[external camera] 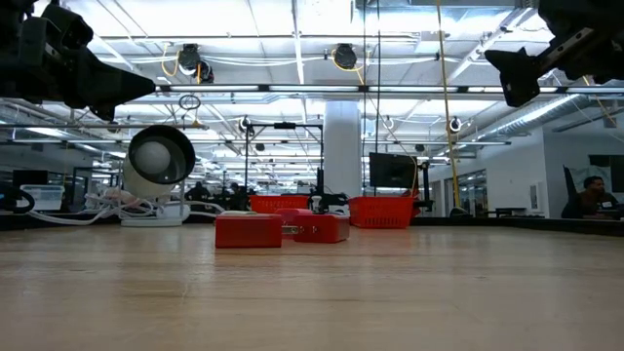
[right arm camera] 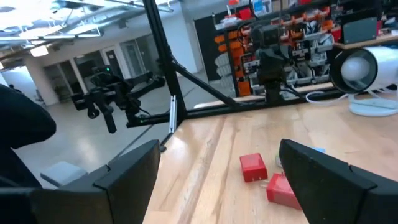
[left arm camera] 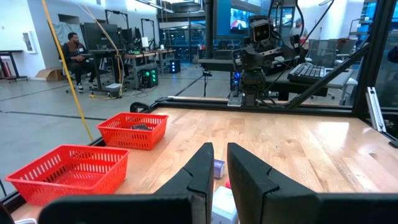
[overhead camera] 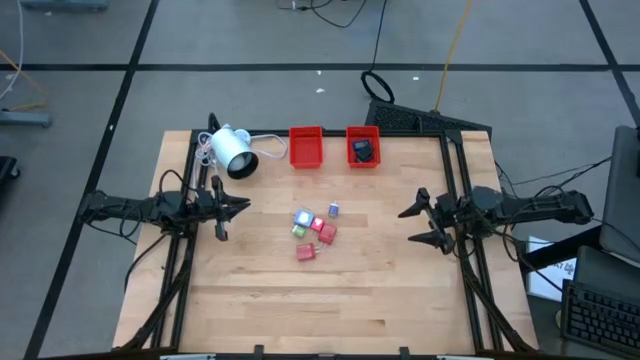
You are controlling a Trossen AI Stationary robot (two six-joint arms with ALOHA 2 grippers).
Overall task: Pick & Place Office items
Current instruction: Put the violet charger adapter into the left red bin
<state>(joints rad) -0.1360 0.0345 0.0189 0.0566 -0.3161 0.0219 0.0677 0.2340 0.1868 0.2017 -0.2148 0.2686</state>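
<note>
Fingers pressed together on left gripper (overhead camera: 243, 206), right gripper (overhead camera: 411, 223) spread, blocky office items (overhead camera: 313, 232) on woodgrain table (overhead camera: 400, 290)

Pale wooden table top (overhead camera: 380, 270): smooth, faint sheen, grain seen. Two red plastic mesh trays (left arm camera: 68, 169), openwork walls noted. Small red blocky pieces (right arm camera: 253, 167): plastic, smooth, slightly glossy. White cylindrical lamp-like device (overhead camera: 233, 150): smooth plastic. Dark gripper fingers (left arm camera: 249, 180): matt.

Wooden table (overhead camera: 380, 290): office items (overhead camera: 314, 232), two trays (overhead camera: 306, 147), lamp (overhead camera: 233, 151).
</note>
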